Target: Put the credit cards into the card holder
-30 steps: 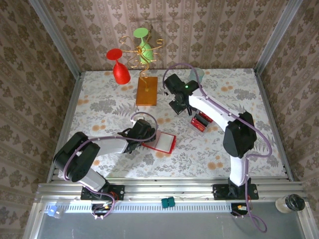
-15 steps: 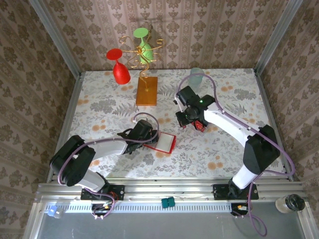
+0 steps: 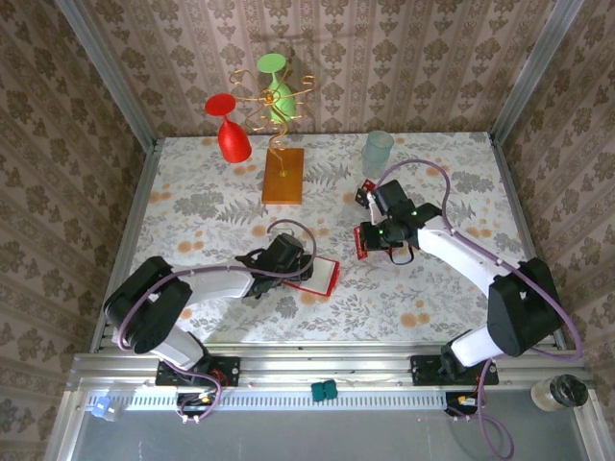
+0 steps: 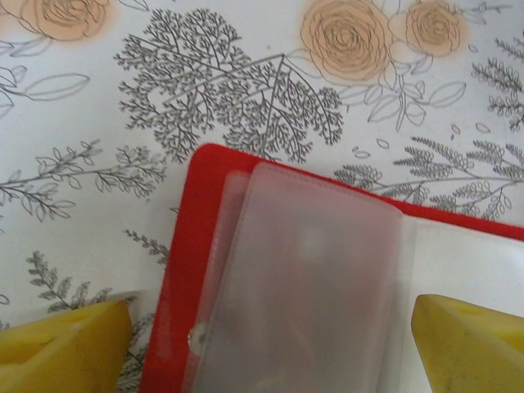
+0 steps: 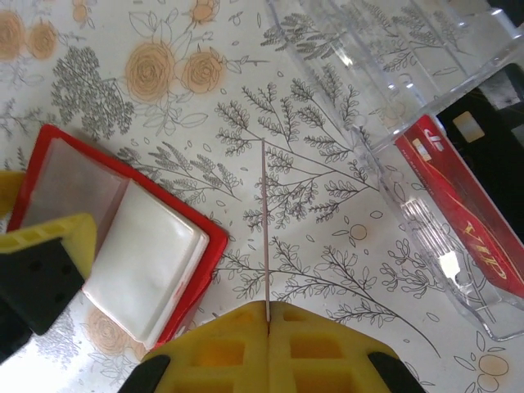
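The right gripper (image 5: 268, 309) has its yellow pads pressed flat together on one thin red credit card (image 5: 266, 221), seen edge-on as a fine line running out from the fingers. A second ago this arm was reaching well beyond the card holder, toward the far side. Half a second ago it had dropped to the cards at the holder's right. Now it sits just right of the red folding card holder with pale inner pockets (image 3: 322, 279), wrist turned toward it. By my reading the card is in hand and the carry to a pocket is what comes next.

The holder lies open on the flowered table and has not moved between frames. To its right stands a clear plastic rack (image 5: 393, 98) with another red, gold-lettered card (image 5: 467, 213) in it, so more cards remain to be moved.

The left gripper (image 4: 270, 344) is spread wide, one yellow finger on either side of the holder's left half and over its translucent sleeve. It grips nothing that I can see, and whether it presses down on the holder I cannot tell. It has crept slightly further over the holder than a second ago.
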You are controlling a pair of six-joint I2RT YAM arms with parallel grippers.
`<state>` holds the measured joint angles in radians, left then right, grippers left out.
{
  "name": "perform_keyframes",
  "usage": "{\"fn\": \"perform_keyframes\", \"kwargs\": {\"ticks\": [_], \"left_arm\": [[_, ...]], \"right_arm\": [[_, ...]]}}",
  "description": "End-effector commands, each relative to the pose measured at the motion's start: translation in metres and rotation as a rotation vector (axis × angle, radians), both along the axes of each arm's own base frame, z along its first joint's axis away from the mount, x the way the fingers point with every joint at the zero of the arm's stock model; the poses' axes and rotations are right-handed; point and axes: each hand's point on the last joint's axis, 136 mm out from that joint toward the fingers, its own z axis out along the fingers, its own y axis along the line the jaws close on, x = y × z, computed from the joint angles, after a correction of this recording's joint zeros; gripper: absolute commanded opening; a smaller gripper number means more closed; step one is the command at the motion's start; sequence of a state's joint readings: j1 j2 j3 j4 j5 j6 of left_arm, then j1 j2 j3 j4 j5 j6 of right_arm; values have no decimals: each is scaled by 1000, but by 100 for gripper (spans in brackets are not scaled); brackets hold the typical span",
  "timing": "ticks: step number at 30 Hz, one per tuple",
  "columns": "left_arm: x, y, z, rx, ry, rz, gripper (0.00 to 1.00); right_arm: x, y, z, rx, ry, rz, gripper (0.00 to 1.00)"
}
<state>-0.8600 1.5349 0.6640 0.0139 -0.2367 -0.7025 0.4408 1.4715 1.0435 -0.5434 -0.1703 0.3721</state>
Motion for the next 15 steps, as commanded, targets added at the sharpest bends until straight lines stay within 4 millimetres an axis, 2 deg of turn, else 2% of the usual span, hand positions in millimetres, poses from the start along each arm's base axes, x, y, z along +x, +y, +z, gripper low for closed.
{"fn": "perform_keyframes", "kwargs": {"ticks": [1,15], "left_arm": [[0,-4,4,28,-7,1,90],[-33,-25,12,14,-31,-2,91]], "right_arm": [[2,5,15,88,-31,-11,0],[1,4,11,128,-18,-10,0]]}}
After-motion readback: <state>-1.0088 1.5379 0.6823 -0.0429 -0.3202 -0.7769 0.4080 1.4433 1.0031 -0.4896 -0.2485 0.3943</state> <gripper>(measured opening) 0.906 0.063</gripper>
